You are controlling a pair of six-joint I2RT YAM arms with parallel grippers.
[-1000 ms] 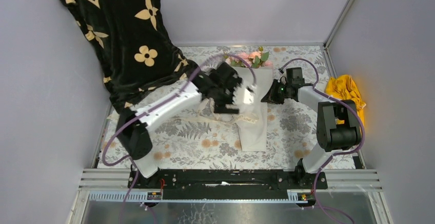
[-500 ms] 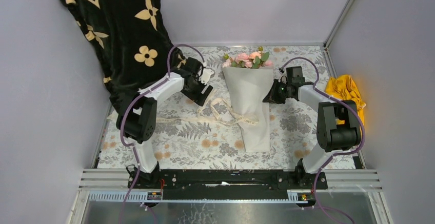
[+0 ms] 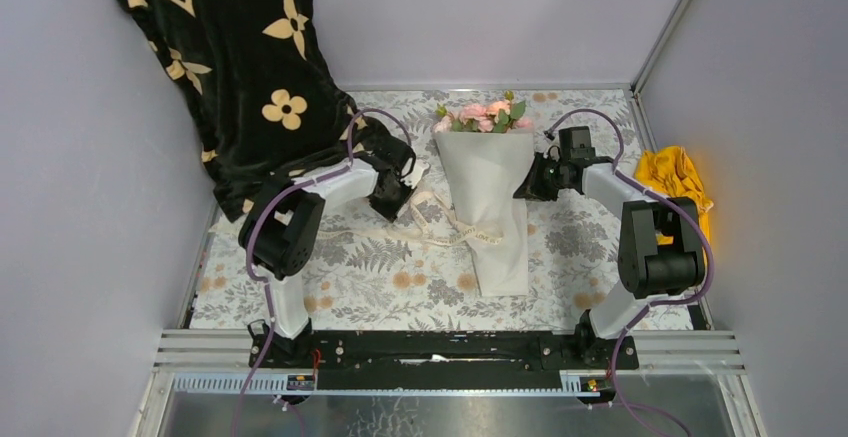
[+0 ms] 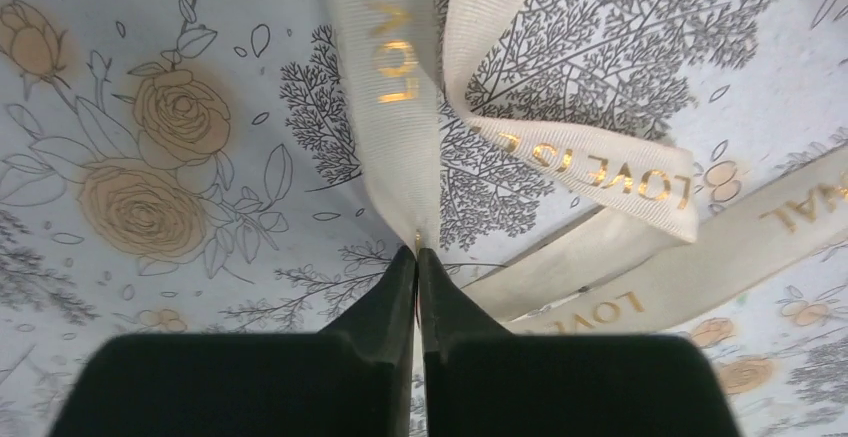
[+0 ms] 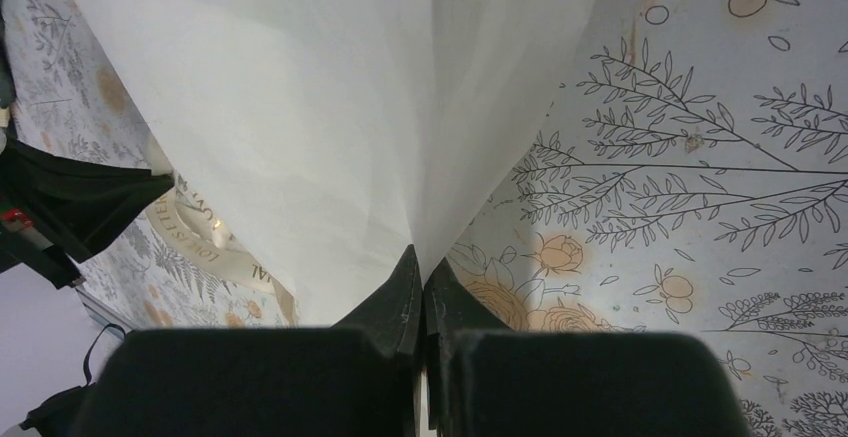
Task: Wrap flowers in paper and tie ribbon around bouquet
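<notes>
Both tools clamped: left on ribbon, right on paper.
The left tool (image 4: 417,252) pinches a strand of the ribbon (image 4: 395,107) between closed tips, left of the bouquet (image 3: 490,197). The right tool (image 5: 422,257) grips the paper (image 5: 300,107) at the cone's right edge. The bouquet lies on the counter (image 3: 400,277), with the flowers (image 3: 483,115) toward the far edge.

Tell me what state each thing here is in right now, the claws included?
flowers: lying flat, heads poking out of the paper's wide end.
paper: wrapped in a cone around the flowers, one edge pinched.
ribbon: loose, draped across the paper, no bow.
left claw: shut on the ribbon.
right claw: shut on the paper.
black cloth: hanging at the back left.
yellow cloth: crumpled at the right.
</notes>
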